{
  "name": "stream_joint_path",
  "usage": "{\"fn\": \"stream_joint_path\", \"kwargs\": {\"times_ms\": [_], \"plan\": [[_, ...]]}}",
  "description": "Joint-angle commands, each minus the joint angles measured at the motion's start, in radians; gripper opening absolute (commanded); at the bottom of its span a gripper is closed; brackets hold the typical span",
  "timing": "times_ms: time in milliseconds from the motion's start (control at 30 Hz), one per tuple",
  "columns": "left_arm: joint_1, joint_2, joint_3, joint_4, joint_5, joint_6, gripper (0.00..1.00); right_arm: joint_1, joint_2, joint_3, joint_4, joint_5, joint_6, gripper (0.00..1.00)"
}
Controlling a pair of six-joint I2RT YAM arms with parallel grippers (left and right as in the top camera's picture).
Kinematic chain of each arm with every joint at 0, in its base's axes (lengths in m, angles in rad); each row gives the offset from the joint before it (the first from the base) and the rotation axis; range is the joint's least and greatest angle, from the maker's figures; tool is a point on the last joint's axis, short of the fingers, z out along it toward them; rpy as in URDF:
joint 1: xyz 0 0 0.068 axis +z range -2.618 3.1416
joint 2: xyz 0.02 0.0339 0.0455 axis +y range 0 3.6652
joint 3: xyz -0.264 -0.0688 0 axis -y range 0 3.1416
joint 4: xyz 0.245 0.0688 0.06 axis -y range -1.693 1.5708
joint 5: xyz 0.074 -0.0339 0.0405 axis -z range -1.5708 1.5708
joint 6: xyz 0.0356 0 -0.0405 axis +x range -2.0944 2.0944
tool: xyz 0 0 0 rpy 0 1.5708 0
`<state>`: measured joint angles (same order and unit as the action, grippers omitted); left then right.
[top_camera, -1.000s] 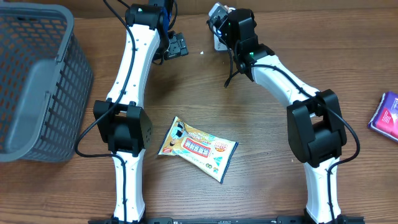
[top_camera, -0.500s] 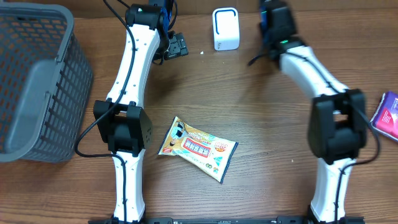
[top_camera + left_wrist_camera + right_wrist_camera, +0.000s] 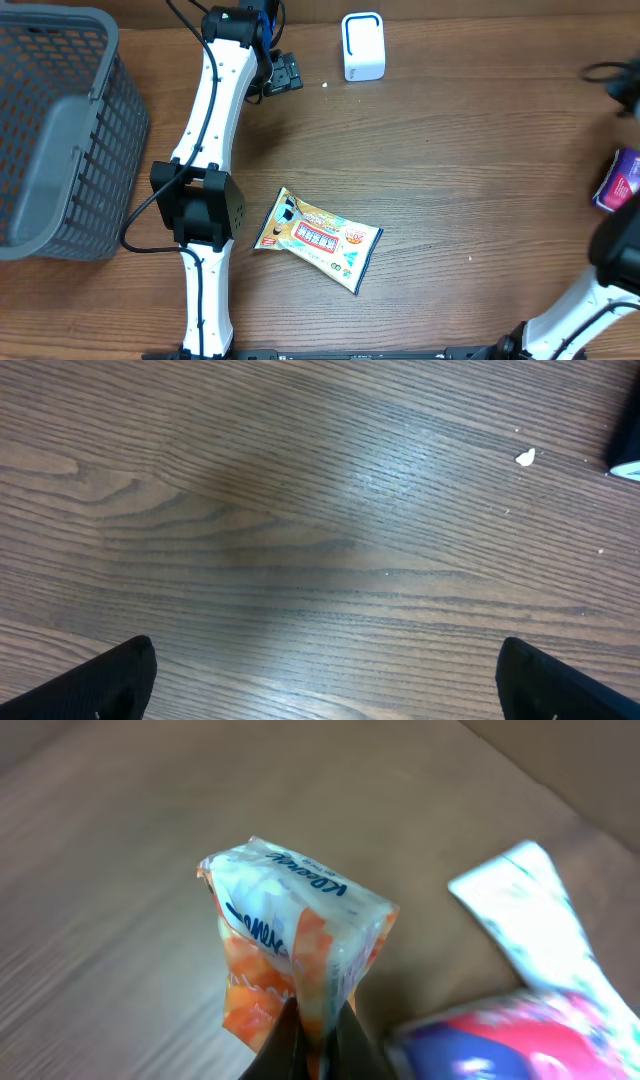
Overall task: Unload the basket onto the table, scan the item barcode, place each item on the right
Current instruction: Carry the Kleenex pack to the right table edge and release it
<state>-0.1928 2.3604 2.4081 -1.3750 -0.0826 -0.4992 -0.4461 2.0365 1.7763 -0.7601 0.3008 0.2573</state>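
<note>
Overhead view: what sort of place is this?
Probably a mock shop checkout: a grey plastic basket, a white device that may be a barcode scanner, and a snack packet on a wooden table.

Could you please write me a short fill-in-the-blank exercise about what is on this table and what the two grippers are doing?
On the table, the grey basket sits at the ____ side. The jaws of the left gripper are ____ above the table. The right gripper is shut on a tissue pack that is white and ____. The scanner by the far edge is ____ in colour.
Missing words: left; open; orange; white.
</note>
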Motion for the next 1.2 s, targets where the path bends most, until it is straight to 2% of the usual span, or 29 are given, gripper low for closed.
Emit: {"fn": "stream_joint_path", "kwargs": {"times_ms": [0,133,233,267,367,400,433,467,767,867,1033,1100,1133,1167], "plan": [[0.003,0.008,-0.005,0.001,-0.002,-0.018,1.0,-0.106,0.001,0.007,-0.013,-0.15,0.091,0.04],[0.003,0.008,-0.005,0.001,-0.002,-0.018,1.0,-0.196,0.011,0.003,-0.021,-0.192,0.091,0.06],[0.003,0.008,-0.005,0.001,-0.002,-0.018,1.0,-0.228,0.022,0.003,-0.022,-0.191,0.091,0.13],[0.003,0.008,-0.005,0.0,-0.002,-0.018,1.0,-0.236,0.027,0.003,-0.024,-0.19,0.084,0.24],[0.003,0.008,-0.005,0.001,-0.002,-0.018,1.0,-0.237,0.029,0.003,-0.034,-0.19,0.084,0.34],[0.003,0.008,-0.005,0.0,-0.002,-0.018,1.0,-0.237,0.029,0.003,-0.037,-0.19,0.084,0.43],[0.003,0.008,-0.005,0.001,-0.002,-0.018,1.0,-0.237,0.029,0.003,-0.038,-0.191,0.084,0.62],[0.003,0.008,-0.005,0.001,-0.002,-0.018,1.0,-0.236,0.029,0.003,-0.038,-0.191,0.084,0.69],[0.003,0.008,-0.005,0.001,-0.002,-0.018,1.0,-0.233,-0.06,0.003,-0.058,-0.246,0.084,0.74],[0.003,0.008,-0.005,0.001,-0.002,-0.018,1.0,-0.233,-0.131,0.003,-0.057,-0.375,0.084,0.78],[0.003,0.008,-0.005,0.001,-0.002,-0.018,1.0,-0.228,-0.223,0.003,-0.073,-0.892,0.084,0.81],[0.003,0.008,-0.005,0.001,-0.002,-0.018,1.0,-0.214,-0.226,0.003,-0.103,-1.081,0.084,0.87],[0.003,0.008,-0.005,0.001,-0.002,-0.018,0.99,-0.201,-0.226,0.003,-0.131,-1.157,0.082,0.97],[0.003,0.008,-0.005,0.001,-0.002,-0.018,1.0,-0.182,-0.224,0.003,-0.17,-1.204,0.059,1.0]]}}
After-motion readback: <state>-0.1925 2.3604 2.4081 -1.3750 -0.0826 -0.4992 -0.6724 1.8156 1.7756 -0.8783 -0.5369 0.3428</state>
